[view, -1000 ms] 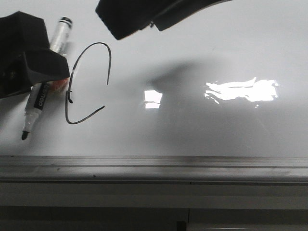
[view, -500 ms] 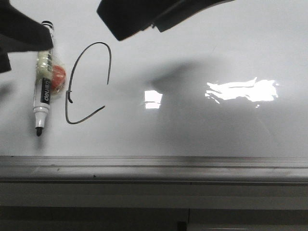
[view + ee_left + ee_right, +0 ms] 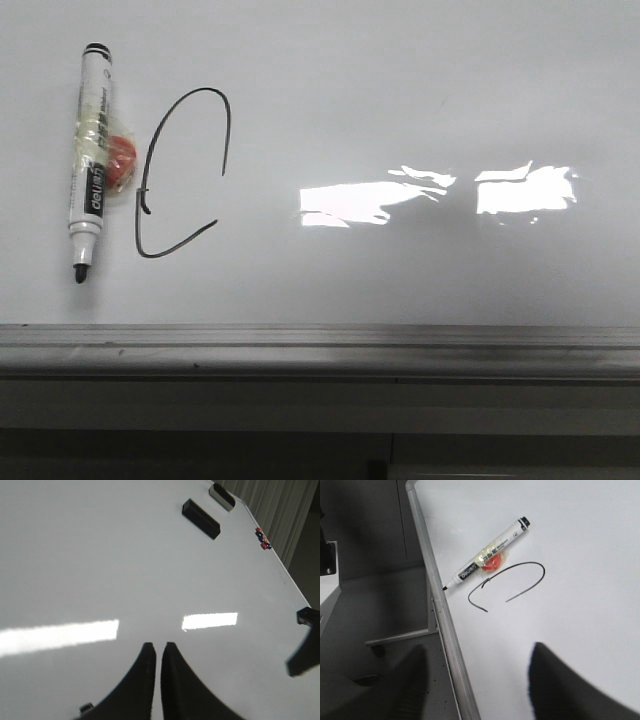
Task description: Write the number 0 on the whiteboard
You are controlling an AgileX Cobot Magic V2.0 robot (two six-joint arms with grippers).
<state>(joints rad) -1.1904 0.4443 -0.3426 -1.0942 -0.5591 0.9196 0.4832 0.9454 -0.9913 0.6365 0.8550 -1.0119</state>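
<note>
Marker (image 3: 91, 157), uncapped, lies on the whiteboard (image 3: 400, 80) at far left, tip toward the rail (image 3: 320, 340), red blob (image 3: 120, 163) taped at its side. Just right of it: the number 0 (image 3: 180, 172), loop unclosed on the right. Left gripper (image 3: 155, 655): fingers nearly touching, nothing held. Right gripper (image 3: 475, 677): spread wide, empty.

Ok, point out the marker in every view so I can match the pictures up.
Front view: the marker lies at the far left of the whiteboard, tip toward the bottom rail, just left of the number 0.
Left wrist view: not in it; board with black blocks and small red and blue items, and the nearly closed left gripper.
Right wrist view: the marker lies beside the 0.
Shared landmark: the unclosed 0.
</note>
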